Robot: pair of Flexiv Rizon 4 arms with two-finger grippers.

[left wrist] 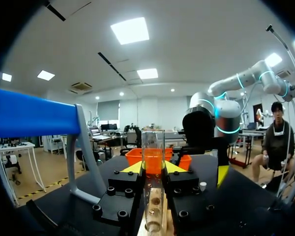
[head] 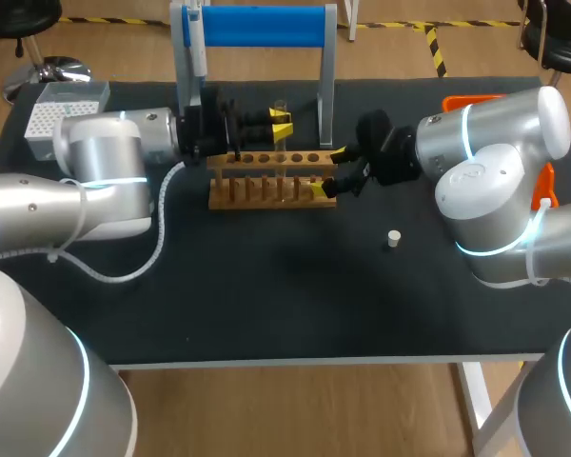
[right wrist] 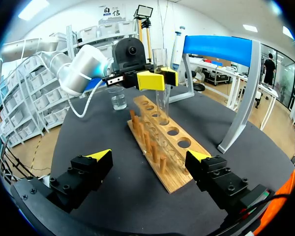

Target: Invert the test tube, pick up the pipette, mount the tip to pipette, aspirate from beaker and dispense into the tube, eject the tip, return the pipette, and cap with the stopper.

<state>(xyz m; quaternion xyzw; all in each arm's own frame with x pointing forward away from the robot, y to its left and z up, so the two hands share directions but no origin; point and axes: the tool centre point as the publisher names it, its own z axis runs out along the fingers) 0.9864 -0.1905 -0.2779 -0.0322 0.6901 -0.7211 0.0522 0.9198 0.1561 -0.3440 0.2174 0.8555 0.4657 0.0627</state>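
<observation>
A clear test tube [head: 281,114] stands upright over the wooden rack [head: 266,181], its lower end at one of the rack's holes. My left gripper [head: 278,124] is shut on the tube [left wrist: 153,162], a yellow tip on each side. In the right wrist view the same tube [right wrist: 161,83] shows in the left gripper [right wrist: 157,79] above the rack [right wrist: 162,142]. My right gripper [head: 333,171] is open, its fingers either side of the rack's right end, holding nothing. A small white stopper [head: 393,238] lies on the mat near my right arm. A beaker [right wrist: 118,98] stands off the rack's left end.
A blue-topped stand [head: 257,27] rises behind the rack, with what looks like the pipette [head: 196,48] hanging at its left post. A white tip box [head: 62,112] sits at the back left and an orange tray [head: 471,99] at the back right.
</observation>
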